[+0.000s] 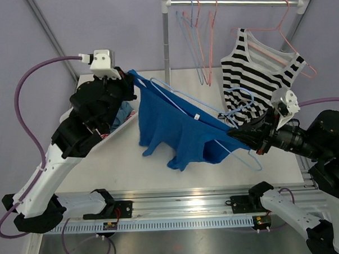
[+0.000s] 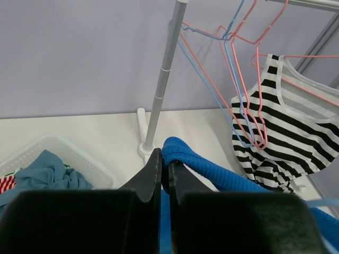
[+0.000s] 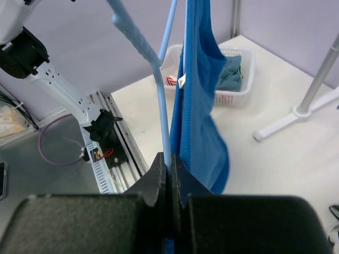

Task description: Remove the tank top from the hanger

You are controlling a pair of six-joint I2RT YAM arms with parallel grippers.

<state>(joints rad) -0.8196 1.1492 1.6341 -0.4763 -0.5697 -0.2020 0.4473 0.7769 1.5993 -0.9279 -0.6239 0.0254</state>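
A blue tank top (image 1: 181, 129) hangs stretched between my two grippers above the table, still partly draped on a light blue wire hanger (image 1: 245, 154). My left gripper (image 1: 129, 78) is shut on a strap of the tank top (image 2: 183, 153) at its upper left end. My right gripper (image 1: 233, 132) is shut on the wire of the hanger (image 3: 165, 137), with the blue cloth (image 3: 198, 106) hanging right beside it. The hanger's wire (image 1: 168, 89) runs across the top edge of the cloth.
A clothes rack (image 1: 167, 43) stands at the back with empty pink and blue hangers (image 1: 202, 47) and a black-and-white striped tank top (image 1: 256, 72) on a pink hanger. A white basket (image 2: 58, 156) with clothes sits at the table's left.
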